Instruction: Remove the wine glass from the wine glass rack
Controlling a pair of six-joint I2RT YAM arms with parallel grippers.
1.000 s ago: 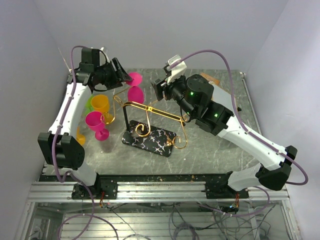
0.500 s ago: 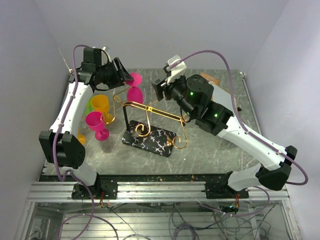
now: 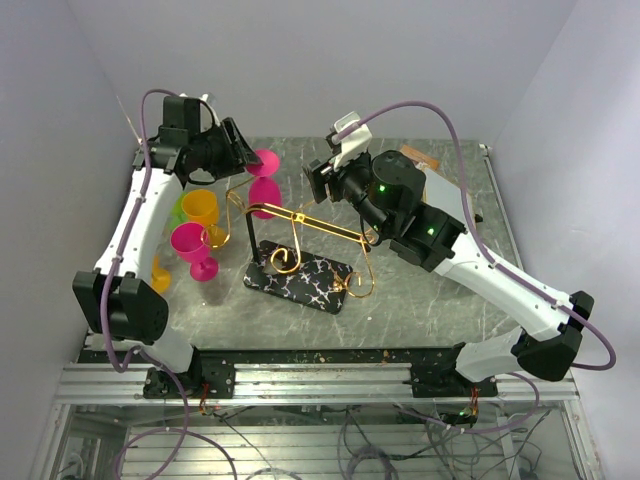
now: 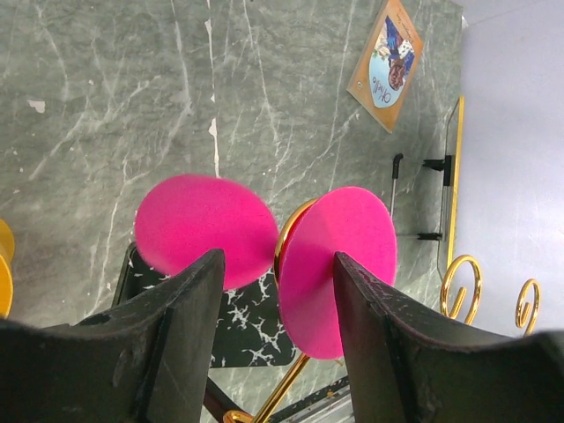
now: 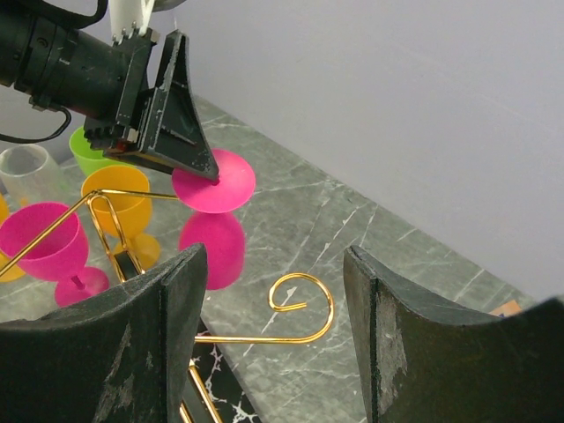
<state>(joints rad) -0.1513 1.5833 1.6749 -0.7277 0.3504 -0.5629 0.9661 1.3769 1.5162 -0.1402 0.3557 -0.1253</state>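
Left gripper (image 3: 243, 160) reaches in from the far left corner to the pink wine glass (image 3: 265, 189); in the right wrist view one of its tips (image 5: 204, 171) sits over the upper face of the glass's foot. From its own camera we see its two dark fingers (image 4: 167, 348) standing apart, with both pink parts of the wine glass (image 4: 339, 264) showing in the gap; we cannot tell whether the pads touch the stem. The glass hangs upside down, foot up and bowl down, on the far left arm of the wine glass rack (image 3: 300, 278); a gold wire runs right beside the foot.

Right gripper (image 3: 321, 182) hovers above the far side of the rack, facing the glass (image 5: 211, 251); its fingers (image 5: 150, 352) are spread wide with nothing between them.

Left of the rack, a second pink glass (image 3: 190, 243) stands upright on the table (image 3: 425, 295); a yellow glass (image 3: 200, 207) is just behind it, and a green cup (image 3: 177, 213) is beside that. A small printed card (image 4: 388, 66) lies flat near the table's far right.
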